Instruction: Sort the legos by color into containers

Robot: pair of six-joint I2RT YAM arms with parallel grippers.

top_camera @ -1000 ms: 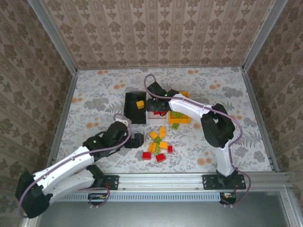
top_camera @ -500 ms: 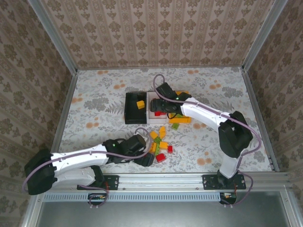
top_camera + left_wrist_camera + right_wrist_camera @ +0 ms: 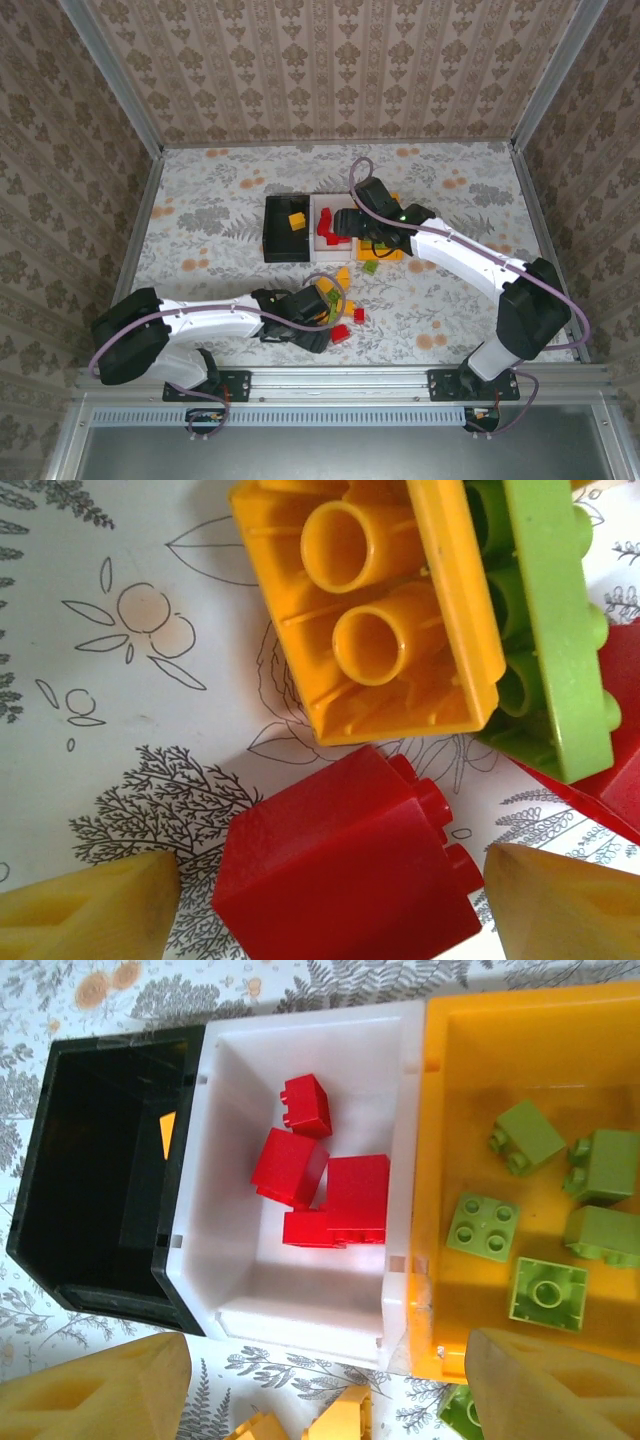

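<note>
Straddling the skewed red brick (image 3: 340,870) on the table (image 3: 150,730) with my left gripper (image 3: 330,905), jaws apart, I risk pinching a corner and spinning it into the yellow brick (image 3: 370,610); my right gripper (image 3: 330,1390) hangs spread, empty, over the white bin (image 3: 300,1310).

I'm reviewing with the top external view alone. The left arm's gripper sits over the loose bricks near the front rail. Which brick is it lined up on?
Observer: A red plastic brick, lying on its side, sits between the open jaws of the left gripper.
Operator: What lies next to it?
Observer: A yellow-orange brick, upside down with its hollow tubes showing, against a light green brick.
Operator: And inside the white plastic bin?
Observer: Only red bricks.
</note>
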